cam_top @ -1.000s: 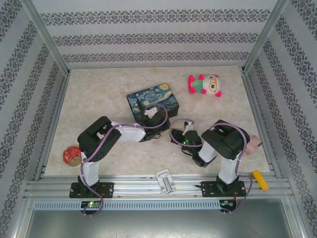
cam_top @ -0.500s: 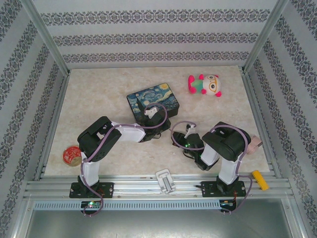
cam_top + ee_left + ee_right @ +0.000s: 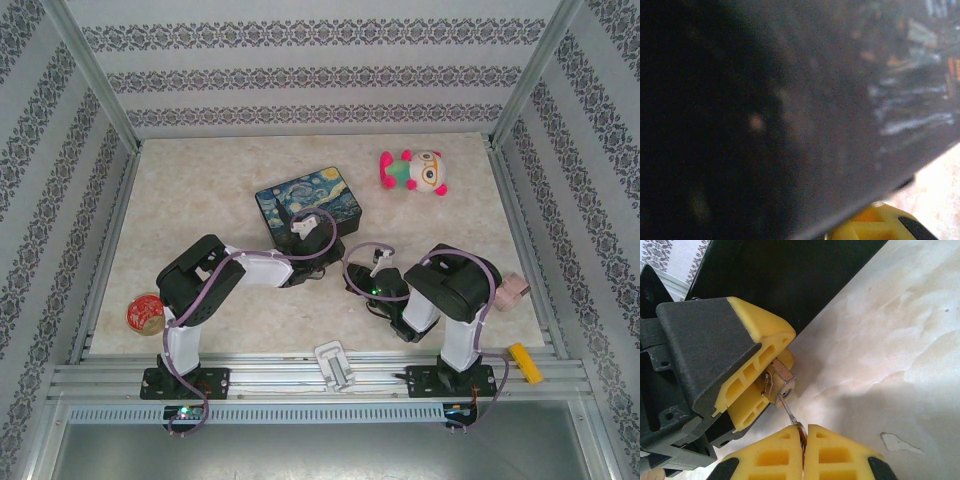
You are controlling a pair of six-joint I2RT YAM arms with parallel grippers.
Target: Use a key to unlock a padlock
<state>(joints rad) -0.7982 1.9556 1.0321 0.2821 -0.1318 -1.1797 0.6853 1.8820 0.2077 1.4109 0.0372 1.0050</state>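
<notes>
Just beside the painted tin [image 3: 790,275], the padlock [image 3: 784,382] is half buried between the pads of the left hand [image 3: 771,377], its shackle mostly hidden. The key [image 3: 788,412] has its head covered by the pinched right hand [image 3: 804,432]. From the left wrist the tin is a dark blur, and a yellow fingertip [image 3: 860,227] is cut by the lower edge.

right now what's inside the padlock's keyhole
The thin blade of the key runs into the bottom of the padlock; its tip is hidden inside the brass body. Its head is mostly covered by the shut right hand. The left hand clamps the padlock.
</notes>
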